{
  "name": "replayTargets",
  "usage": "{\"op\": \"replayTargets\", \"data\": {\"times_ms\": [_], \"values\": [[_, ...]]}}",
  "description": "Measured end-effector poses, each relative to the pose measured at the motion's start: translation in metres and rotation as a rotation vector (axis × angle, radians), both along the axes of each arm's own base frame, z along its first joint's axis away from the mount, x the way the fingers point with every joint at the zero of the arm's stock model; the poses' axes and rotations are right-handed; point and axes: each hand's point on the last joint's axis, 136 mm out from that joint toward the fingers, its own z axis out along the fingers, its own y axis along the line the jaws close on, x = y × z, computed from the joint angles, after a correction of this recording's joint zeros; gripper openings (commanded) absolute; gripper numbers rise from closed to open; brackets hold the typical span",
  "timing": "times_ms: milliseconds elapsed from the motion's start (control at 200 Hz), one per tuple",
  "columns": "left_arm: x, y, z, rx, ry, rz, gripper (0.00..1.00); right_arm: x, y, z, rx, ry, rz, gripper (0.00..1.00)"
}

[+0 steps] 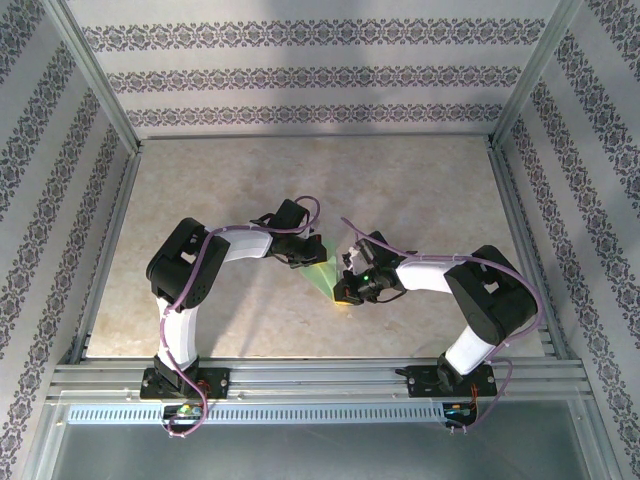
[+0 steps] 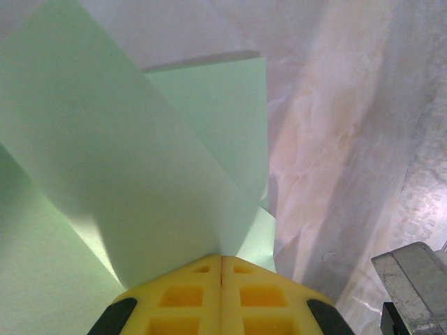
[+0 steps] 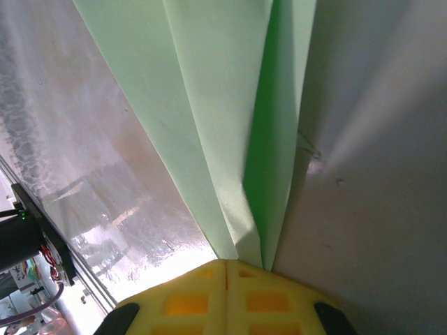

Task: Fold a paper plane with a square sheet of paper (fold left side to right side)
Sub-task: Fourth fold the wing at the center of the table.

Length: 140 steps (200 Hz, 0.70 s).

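- Left fingers (image 2: 204,280) are pressing together, pinching one end of the green sheet (image 2: 140,160). Right fingers (image 3: 207,280) are pinching the opposite end.
- The sheet is spanning the gap between both pairs, its layers fanning ahead of the tips.
- Risk: pulling apart could tear it, and uneven tension could skew the crease.
- The desk (image 1: 420,200) is lying open all round, with the frame rail (image 1: 105,250) well apart from the fingers.

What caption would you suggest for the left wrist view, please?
Closed yellow-padded left gripper pinching a creased, thin pale green paper sheet over the pale tabletop.
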Motion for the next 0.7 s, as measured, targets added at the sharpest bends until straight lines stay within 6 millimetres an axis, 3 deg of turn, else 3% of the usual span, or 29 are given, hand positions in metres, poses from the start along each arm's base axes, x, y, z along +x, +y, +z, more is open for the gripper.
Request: {"op": "replayTargets", "data": {"times_ms": [430,700], "values": [[0.0,0.0,0.0,0.0,0.0,0.0,0.0,-0.002,0.0,-0.001,0.02,-0.018,0.002,0.0],[-0.002,-0.002,0.0,0.0,0.0,-0.005,0.0,-0.016,-0.002,0.0,0.02,-0.01,0.015,0.0]]}}
